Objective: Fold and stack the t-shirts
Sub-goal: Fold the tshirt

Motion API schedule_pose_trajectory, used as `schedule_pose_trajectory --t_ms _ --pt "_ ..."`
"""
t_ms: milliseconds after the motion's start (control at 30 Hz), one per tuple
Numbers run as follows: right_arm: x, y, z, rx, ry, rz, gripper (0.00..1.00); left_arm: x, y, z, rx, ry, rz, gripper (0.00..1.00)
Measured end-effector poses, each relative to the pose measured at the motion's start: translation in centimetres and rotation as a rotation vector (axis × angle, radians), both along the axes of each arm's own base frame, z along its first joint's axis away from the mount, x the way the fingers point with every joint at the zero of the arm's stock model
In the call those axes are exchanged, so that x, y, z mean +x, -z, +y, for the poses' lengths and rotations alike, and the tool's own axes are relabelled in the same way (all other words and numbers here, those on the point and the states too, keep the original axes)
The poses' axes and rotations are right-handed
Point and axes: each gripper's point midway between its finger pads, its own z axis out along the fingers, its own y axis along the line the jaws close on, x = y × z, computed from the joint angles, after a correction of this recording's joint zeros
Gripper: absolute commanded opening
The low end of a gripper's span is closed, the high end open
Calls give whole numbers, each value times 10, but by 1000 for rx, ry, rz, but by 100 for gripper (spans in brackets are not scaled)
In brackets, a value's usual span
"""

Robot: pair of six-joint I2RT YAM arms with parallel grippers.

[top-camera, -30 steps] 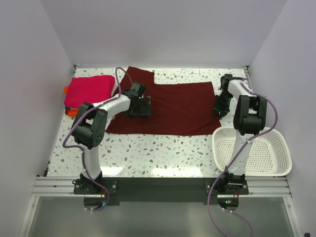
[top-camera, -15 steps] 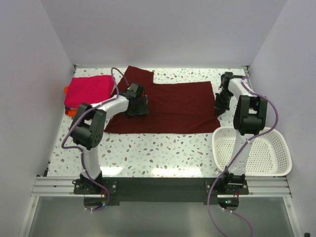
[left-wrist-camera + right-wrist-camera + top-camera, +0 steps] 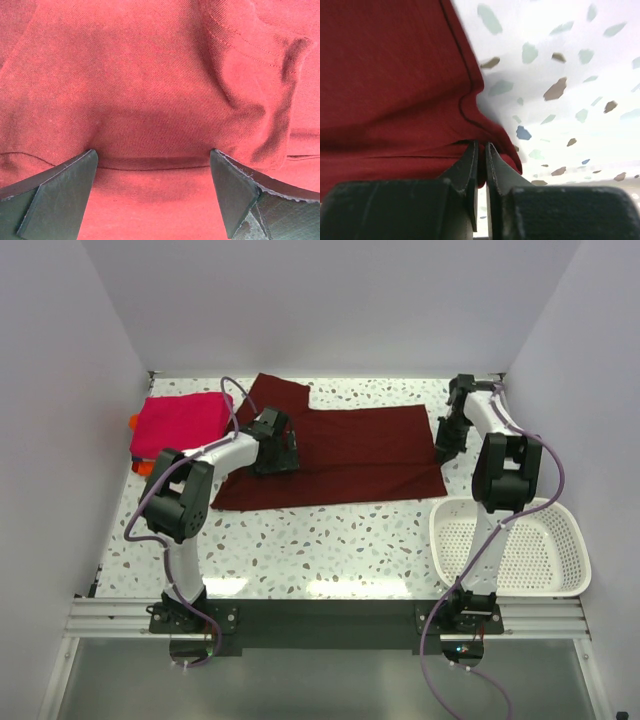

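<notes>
Currently, two t-shirts are finished: the pink t-shirt [image 3: 180,422] lies folded on the orange t-shirt [image 3: 137,466] at the far left. The maroon t-shirt [image 3: 350,455] lies at centre, only partly folded. The right gripper [image 3: 481,150] is clamped on its right hem. The left gripper [image 3: 152,156] is fully released over its left part. Folding and stacking this shirt remain.

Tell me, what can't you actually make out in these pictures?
Top view: the orange t-shirt is almost wholly covered by the pink t-shirt; its fold cannot be judged.
Top view: the left gripper and its arm cover part of the maroon t-shirt.
Right wrist view: the right gripper is shut at the hem; its fingers hide how much cloth is pinched.
Left wrist view: only cloth shows; the shirt's edges are cut off.
</notes>
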Motion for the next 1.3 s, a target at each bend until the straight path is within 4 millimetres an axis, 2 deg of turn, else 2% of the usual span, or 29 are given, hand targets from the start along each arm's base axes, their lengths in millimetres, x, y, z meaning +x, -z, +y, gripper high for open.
schedule_pose_trajectory --t_ms 33,67,100,167,300,433,533,667,767,967,1100,1200,1300 --pt "4 -2 -1 -6 1 -12 15 0 0 0 0 1 0 100" --pt "9 -3 -2 -12 4 -24 31 0 0 0 0 2 1 100" --pt "12 -5 -4 -17 6 -32 37 0 0 0 -1 2 1 100" --pt "19 -6 -7 -28 7 -45 44 0 0 0 0 3 2 100" --pt "24 -7 -16 -50 21 -57 50 -1 -1 0 -3 3 7 100" --pt "16 -4 -18 -55 26 -47 50 -2 -1 -1 -6 5 13 100" --pt "0 -2 -15 -42 24 -28 50 -3 -2 -2 -12 9 22 100" --pt "-23 -5 -9 -17 21 -12 43 -4 -3 -2 -14 12 29 100" --pt "-22 -9 -8 -8 20 -34 42 -5 -2 -3 -14 14 33 100" --pt "2 -21 -4 16 16 -112 38 -6 -4 -3 -15 16 33 100" --pt "10 -23 0 41 15 -145 37 -9 -8 -3 -17 16 30 100" --pt "1 -12 4 63 14 -124 35 -9 -12 -4 -24 18 23 100" --pt "-23 8 9 84 16 -57 33 -10 -12 -5 -28 21 26 100"
